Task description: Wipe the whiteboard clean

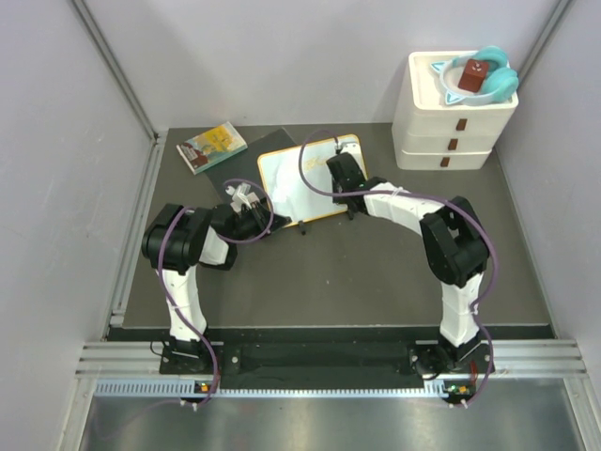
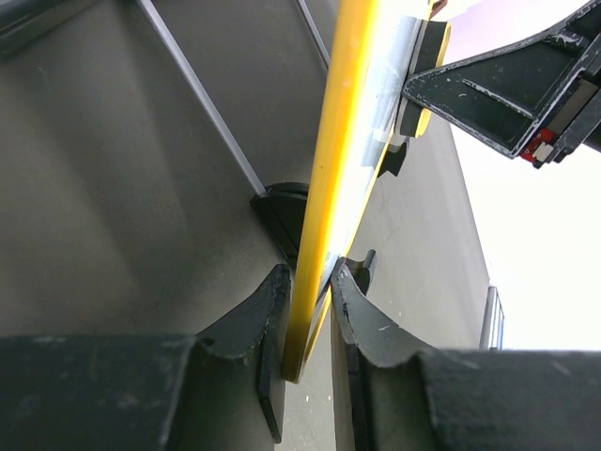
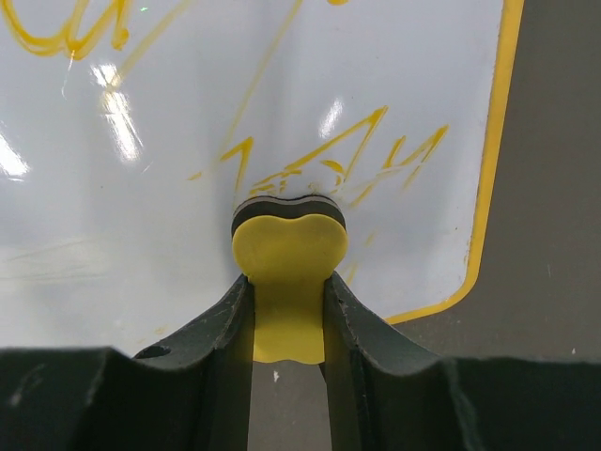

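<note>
While L gripper [image 2: 310,315] pinches frame of the whiteboard [image 1: 282,183] at table back-centre and R gripper [image 3: 289,315] clamps yellow eraser [image 3: 289,246] against its face, scribbles [image 3: 376,155] show widely, so erasing's mostly left.

The whiteboard [image 1: 286,188] is shiny white with a thin yellow-orange frame and small black feet. Yellow scribbles [image 3: 376,155] zigzag across its face. On the whiteboard, the eraser [image 3: 289,246] is bright yellow with a dark layer under it. The right end effector [image 3: 288,301] is black, and so is the left end effector [image 2: 310,291] at the whiteboard's edge. The left arm [image 1: 188,291] and the right arm [image 1: 404,209] are white and black, with purple cables.

Under the whiteboard, the tabletop [image 1: 376,272] is dark grey and the mat [image 1: 268,148] is almost black. Left of the whiteboard, the book [image 1: 211,147] is green and yellow. Right of the whiteboard, the drawers [image 1: 454,127] are white with little brown handles. A teal thing [image 1: 502,83] on top of them holds a red-brown block [image 1: 477,73].
</note>
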Controlling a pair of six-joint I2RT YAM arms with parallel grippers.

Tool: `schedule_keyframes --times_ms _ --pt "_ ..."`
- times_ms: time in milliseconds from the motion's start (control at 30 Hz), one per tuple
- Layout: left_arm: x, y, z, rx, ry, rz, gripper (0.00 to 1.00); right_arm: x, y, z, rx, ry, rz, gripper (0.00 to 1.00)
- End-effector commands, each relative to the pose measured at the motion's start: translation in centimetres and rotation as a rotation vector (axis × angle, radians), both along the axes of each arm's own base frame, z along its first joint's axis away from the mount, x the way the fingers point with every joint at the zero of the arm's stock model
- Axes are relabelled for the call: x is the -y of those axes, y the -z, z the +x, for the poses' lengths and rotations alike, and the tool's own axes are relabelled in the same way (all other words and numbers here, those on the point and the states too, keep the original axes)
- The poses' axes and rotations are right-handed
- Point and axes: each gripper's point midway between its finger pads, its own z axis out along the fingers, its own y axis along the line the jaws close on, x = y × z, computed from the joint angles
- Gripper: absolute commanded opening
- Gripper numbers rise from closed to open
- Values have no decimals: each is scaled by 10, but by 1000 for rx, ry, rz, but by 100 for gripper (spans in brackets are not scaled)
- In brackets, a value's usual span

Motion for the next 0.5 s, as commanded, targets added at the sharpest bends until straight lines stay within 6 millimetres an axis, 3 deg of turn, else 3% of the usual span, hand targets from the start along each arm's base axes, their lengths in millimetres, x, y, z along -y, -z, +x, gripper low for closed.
schedule_keyframes --times_ms 0,300,467 --pt "-21 53 -11 -177 -90 102 0 23 24 13 -37 42 -6 0" --pt "-20 52 -12 -173 -85 99 0 62 40 9 -10 135 1 0" --pt "-20 52 -13 -175 -83 99 0 71 32 5 25 166 32 0"
